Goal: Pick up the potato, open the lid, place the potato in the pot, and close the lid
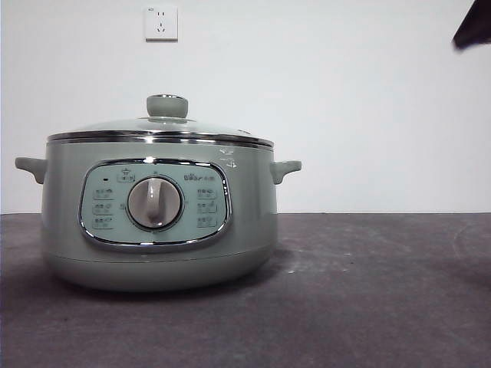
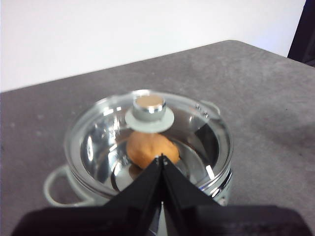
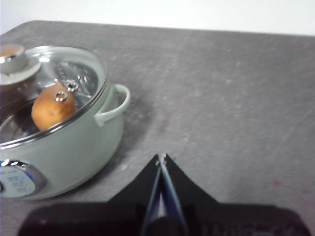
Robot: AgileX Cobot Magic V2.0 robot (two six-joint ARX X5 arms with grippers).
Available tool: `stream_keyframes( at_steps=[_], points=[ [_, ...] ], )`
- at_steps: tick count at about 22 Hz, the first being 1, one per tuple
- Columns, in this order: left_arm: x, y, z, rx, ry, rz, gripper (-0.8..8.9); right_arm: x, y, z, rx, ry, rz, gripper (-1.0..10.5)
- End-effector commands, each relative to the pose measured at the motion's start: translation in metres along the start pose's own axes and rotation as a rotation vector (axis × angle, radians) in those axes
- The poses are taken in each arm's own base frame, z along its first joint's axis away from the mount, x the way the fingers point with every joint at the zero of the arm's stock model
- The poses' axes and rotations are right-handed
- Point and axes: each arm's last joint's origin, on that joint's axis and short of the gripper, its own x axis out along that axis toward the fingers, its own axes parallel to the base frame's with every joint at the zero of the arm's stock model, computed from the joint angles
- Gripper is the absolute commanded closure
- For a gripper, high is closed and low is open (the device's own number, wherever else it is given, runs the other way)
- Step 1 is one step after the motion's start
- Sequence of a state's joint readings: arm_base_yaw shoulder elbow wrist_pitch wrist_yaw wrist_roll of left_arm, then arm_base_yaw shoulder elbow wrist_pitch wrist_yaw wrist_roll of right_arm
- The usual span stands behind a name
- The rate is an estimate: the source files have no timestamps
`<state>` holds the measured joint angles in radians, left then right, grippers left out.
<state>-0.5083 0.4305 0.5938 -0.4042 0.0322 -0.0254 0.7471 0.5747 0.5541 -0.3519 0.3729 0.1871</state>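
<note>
The pale green pot [image 1: 157, 222] stands left of centre on the dark table, its dial facing the front camera. The glass lid [image 1: 161, 126] rests shut on it, its green knob [image 1: 166, 106] on top. The potato [image 2: 151, 149] lies inside the pot under the glass; it also shows in the right wrist view [image 3: 53, 109]. My left gripper [image 2: 162, 158] is shut and empty, held above the near side of the pot [image 2: 147, 152], clear of the knob [image 2: 149, 109]. My right gripper [image 3: 162, 158] is shut and empty above bare table, to the right of the pot [image 3: 59, 142].
A white wall socket [image 1: 161, 23] is on the wall behind. A dark arm tip [image 1: 474, 27] shows at the top right corner of the front view. The grey table [image 1: 368, 291] stretches to the right of the pot.
</note>
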Motion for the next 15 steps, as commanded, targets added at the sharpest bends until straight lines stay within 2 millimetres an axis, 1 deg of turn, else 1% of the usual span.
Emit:
stream_keyframes(
  at_steps=[1, 4, 8, 15],
  points=[
    [0.010, 0.000, -0.015, -0.036, -0.015, 0.001, 8.22, 0.008, 0.002, -0.010, 0.051, 0.002, 0.009, 9.6],
    [0.016, 0.001, -0.021, -0.054, -0.033, -0.001, 8.22, 0.014, 0.004, -0.013, 0.059, 0.032, -0.004, 9.6],
    [0.022, 0.001, -0.023, -0.078, 0.008, 0.011, 8.15, 0.020, 0.005, -0.015, 0.075, 0.064, -0.015, 9.6],
    [0.030, 0.002, -0.030, -0.081, 0.094, 0.017, 8.15, 0.018, 0.004, -0.018, 0.063, 0.092, -0.021, 9.5]
  ],
)
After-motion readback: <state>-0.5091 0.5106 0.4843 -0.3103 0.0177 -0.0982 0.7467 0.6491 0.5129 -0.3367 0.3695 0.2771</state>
